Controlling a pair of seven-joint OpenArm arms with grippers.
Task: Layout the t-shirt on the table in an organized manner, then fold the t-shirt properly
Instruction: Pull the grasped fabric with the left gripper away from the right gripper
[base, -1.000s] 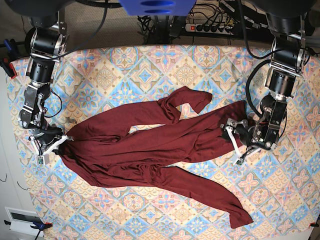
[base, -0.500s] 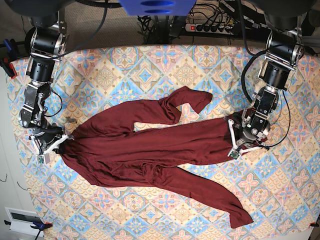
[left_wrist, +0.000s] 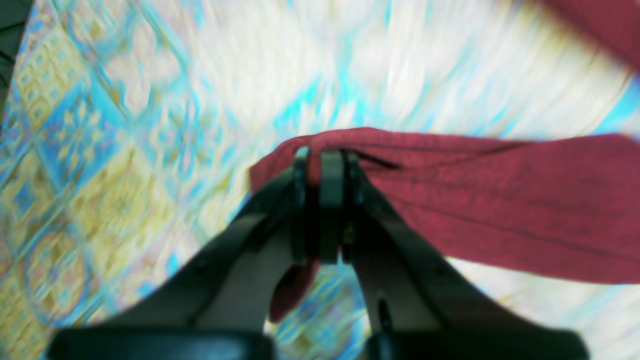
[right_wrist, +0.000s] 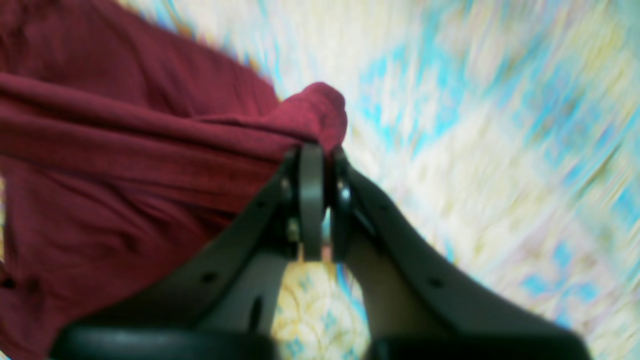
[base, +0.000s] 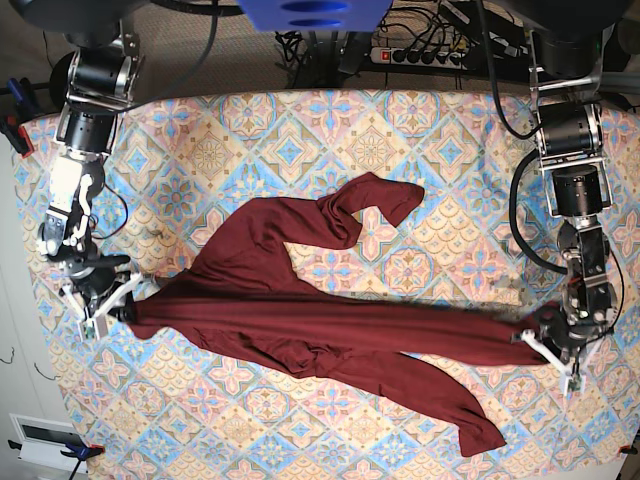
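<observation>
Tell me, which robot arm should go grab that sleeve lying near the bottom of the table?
Probably the left. Its left gripper, shut on the t-shirt, sits close to the loose sleeve. The right gripper pinches the far end, across the table. Either must let go first.

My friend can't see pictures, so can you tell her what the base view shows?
A dark maroon-red long-sleeved t-shirt is pulled into a long band across a table covered in pastel diamond-tile cloth. The right gripper pinches one end and the left gripper the other. One sleeve curls toward the table's far edge; another trails toward the near edge.
</observation>
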